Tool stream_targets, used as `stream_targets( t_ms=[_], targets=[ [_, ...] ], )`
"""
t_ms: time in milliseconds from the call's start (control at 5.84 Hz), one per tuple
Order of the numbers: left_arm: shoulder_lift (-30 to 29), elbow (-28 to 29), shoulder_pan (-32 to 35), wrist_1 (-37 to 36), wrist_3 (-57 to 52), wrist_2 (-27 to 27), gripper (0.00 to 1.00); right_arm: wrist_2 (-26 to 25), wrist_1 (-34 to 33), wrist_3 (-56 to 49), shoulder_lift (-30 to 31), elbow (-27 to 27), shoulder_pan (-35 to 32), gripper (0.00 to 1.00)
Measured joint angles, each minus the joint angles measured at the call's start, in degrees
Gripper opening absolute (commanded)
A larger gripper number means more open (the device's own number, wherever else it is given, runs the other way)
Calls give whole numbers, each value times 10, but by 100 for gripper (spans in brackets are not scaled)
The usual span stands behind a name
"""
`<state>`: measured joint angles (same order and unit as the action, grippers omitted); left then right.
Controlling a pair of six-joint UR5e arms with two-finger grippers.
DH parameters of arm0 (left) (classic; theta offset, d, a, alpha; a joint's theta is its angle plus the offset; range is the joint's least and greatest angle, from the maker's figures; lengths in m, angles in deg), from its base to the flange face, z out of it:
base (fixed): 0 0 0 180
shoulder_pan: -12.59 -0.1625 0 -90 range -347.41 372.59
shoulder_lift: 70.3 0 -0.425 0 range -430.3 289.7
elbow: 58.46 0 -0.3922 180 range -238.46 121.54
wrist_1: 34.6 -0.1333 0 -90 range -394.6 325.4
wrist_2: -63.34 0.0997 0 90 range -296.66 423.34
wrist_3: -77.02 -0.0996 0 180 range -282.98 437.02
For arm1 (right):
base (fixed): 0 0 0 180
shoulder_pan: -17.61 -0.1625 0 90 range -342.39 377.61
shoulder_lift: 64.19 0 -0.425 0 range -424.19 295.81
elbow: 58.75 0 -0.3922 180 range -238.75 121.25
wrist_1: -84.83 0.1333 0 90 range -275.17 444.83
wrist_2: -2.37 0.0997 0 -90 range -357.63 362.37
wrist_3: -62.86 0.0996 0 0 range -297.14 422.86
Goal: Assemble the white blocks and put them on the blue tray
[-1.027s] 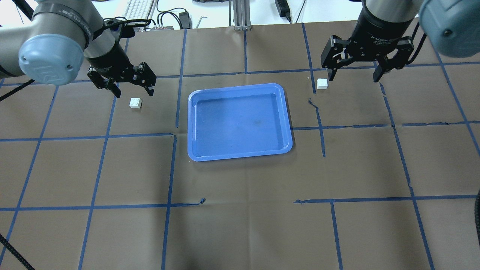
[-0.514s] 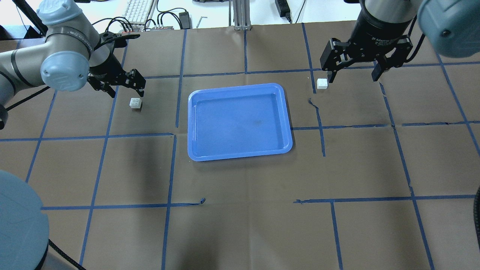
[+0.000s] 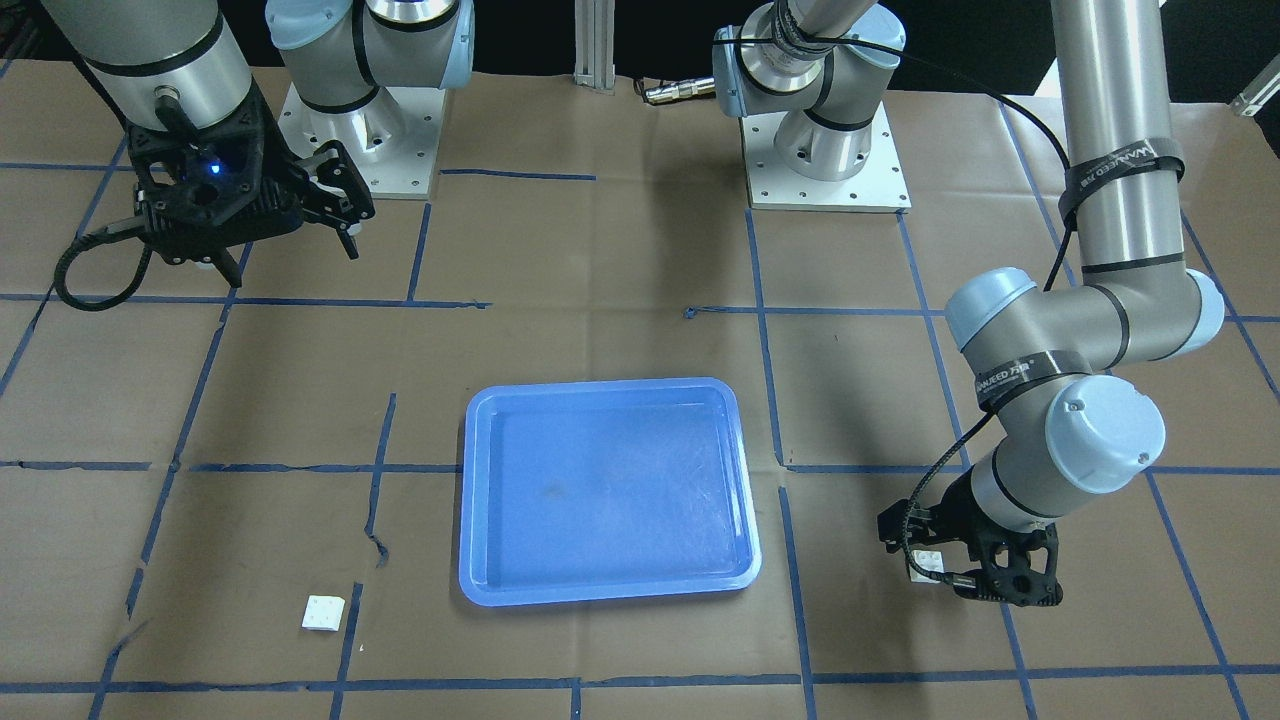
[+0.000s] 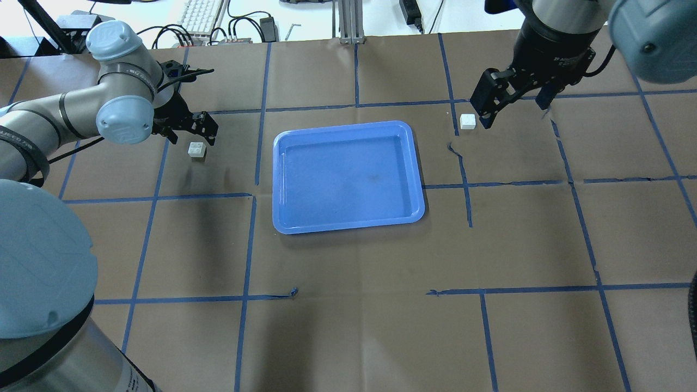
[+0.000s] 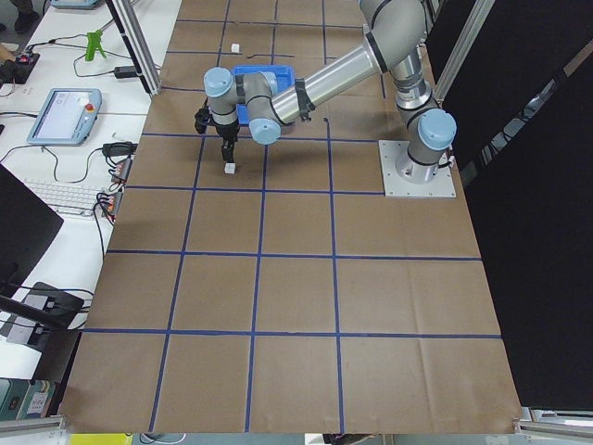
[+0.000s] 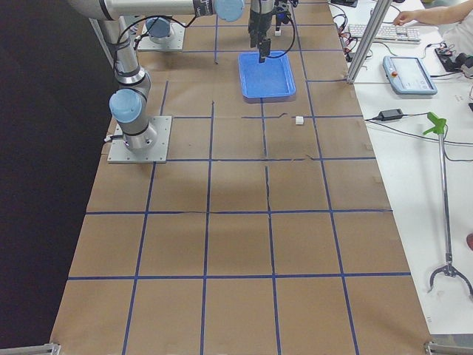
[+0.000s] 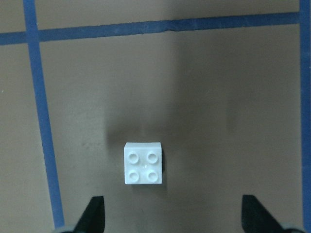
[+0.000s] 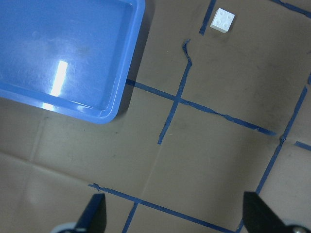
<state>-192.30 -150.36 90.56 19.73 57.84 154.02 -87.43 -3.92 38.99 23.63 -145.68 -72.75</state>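
Note:
The blue tray (image 4: 348, 174) lies mid-table and holds nothing; it also shows in the front view (image 3: 600, 490). One white block (image 4: 196, 149) sits on the paper left of the tray. My left gripper (image 4: 191, 137) hangs open just behind and above it. In the left wrist view the block (image 7: 143, 163) lies studs up ahead of the spread fingertips (image 7: 95, 213). The other white block (image 4: 467, 121) sits right of the tray. My right gripper (image 4: 514, 111) is open and empty, higher up and beside it. The right wrist view shows that block (image 8: 222, 20) far off.
Brown paper with a blue tape grid (image 4: 248, 245) covers the table. A keyboard (image 4: 201, 13), cables and an aluminium post (image 4: 348, 22) lie past the far edge. The two arm bases (image 3: 825, 150) stand on the robot's side.
My left arm has folded in and its gripper has come down closer over the left block. My right gripper has turned about its axis, staying near the right block. Blocks and tray have not moved.

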Motion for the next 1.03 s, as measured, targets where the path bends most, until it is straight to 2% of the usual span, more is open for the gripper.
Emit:
stream_targets(
  t_ms=[171,342,685,856,1027],
  targets=[
    [-12,-4,0,-20,-10,13,99,-3,-1,-101,-2,0,1,100],
    [-19,-5,0,-28,-10,16,83,-4,-2,-233,-7,-1,1,100],
    [-24,-4,0,-31,-11,17,43,-3,-15,-508,-18,-1,7,100],
    [-25,-4,0,-31,-11,17,15,-2,-47,-608,-35,3,19,100],
    [-25,-5,0,-31,-15,16,5,1,-71,-665,-61,14,39,100]
  ],
)
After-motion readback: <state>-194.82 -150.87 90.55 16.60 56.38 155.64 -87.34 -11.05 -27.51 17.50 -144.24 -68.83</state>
